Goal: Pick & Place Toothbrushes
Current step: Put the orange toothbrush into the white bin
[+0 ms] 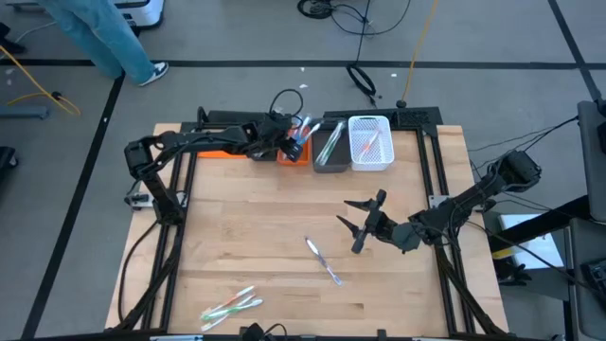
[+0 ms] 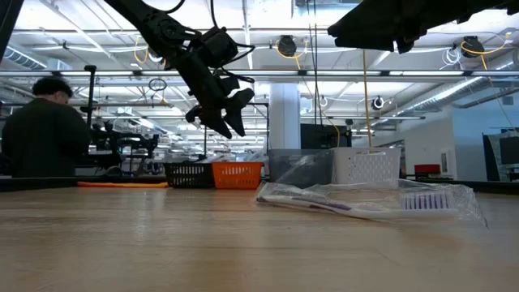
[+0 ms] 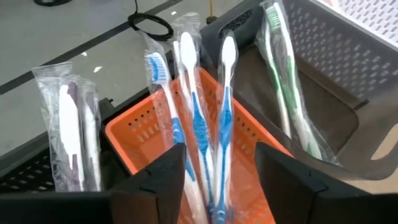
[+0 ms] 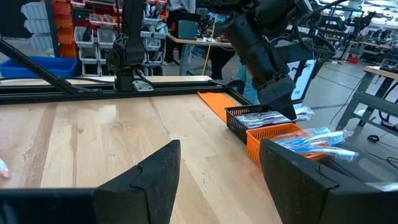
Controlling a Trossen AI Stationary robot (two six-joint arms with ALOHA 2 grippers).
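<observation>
The pale wooden desk (image 1: pixel 237 237) is carrying a row of small bins along its far edge, and the sorting looks to go by colour. The white perforated plastic bin (image 1: pixel 370 144) is sitting at one end of the row, the grey plastic bin (image 1: pixel 330 147) is touching it, then comes the orange mesh bin (image 1: pixel 294 152), then a black mesh bin (image 4: pixel 249 118).

The left pincer (image 1: pixel 289 139) is hanging over the orange mesh bin with its jaws parted, so I judge it is letting go of a brush there; blue-handled wrapped toothbrushes (image 3: pixel 198 124) are standing upright in that bin. A green-handled wrapped toothbrush (image 3: pixel 283 81) is leaning in the grey bin.

The right pincer (image 1: pixel 360 220) is hovering open and empty, well in front of the orange bin, near a lone purple-accented wrapped toothbrush (image 1: pixel 322 260) lying flat, probably its next pick. More loose green and pink wrapped toothbrushes (image 1: pixel 232 305) are lying by the desk's near edge, furthest from the orange bin.
</observation>
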